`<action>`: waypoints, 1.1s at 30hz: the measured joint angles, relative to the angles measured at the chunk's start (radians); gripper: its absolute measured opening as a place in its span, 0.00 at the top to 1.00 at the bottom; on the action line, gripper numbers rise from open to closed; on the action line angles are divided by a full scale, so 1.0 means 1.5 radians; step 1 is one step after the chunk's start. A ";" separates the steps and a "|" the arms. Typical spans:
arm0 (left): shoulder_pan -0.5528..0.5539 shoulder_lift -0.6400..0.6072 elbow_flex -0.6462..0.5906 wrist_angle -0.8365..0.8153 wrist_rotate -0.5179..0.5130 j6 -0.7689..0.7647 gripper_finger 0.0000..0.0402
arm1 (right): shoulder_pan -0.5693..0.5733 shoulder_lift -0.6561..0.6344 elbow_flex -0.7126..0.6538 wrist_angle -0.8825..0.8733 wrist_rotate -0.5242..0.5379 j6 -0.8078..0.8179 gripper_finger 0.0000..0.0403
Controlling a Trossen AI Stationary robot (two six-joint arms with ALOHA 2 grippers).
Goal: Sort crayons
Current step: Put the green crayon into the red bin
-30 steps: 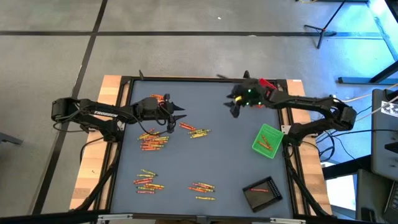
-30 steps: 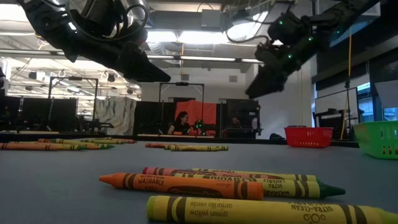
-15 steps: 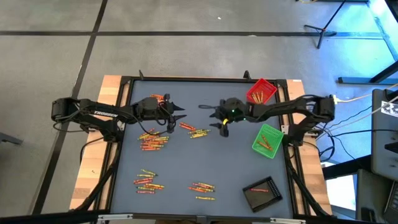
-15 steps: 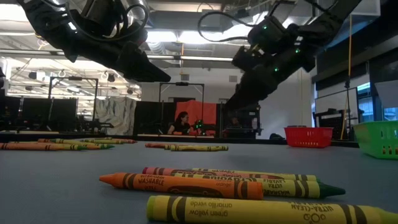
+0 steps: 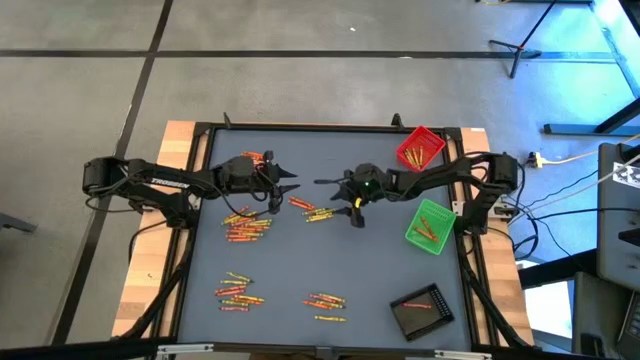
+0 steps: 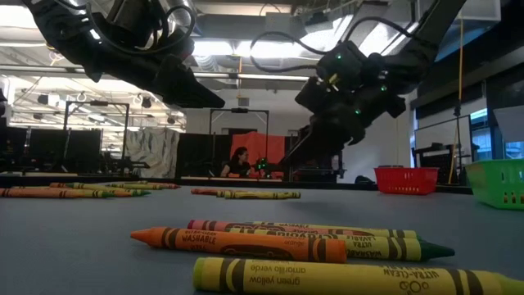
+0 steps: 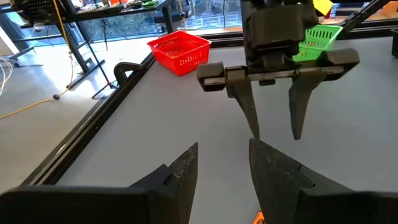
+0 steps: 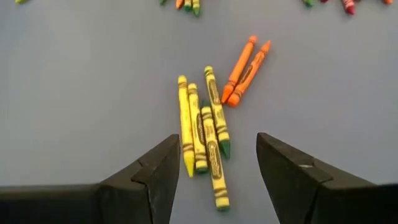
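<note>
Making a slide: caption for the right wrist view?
Open right gripper poised above a cluster of yellow crayons, two orange crayons beside them.

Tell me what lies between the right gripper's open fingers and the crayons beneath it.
Nothing: in the right wrist view the right gripper hangs open above the yellow crayons and two orange crayons, with only bare grey table around them.

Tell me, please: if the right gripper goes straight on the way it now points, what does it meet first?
Most likely the yellow crayons. The right gripper is open and points down at this small bunch on the table, with two orange crayons just beyond. How high it hangs is unclear.
</note>
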 joint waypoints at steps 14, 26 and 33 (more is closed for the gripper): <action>0.000 0.000 0.000 0.000 0.000 0.000 0.68 | 0.000 0.001 0.000 -0.053 0.030 -0.020 0.48; 0.000 0.000 0.000 0.005 0.000 0.000 0.68 | -0.001 0.082 0.001 0.014 0.026 -0.022 0.49; 0.000 0.000 0.000 0.005 0.000 0.000 0.68 | 0.000 0.083 0.002 0.011 0.041 -0.024 0.64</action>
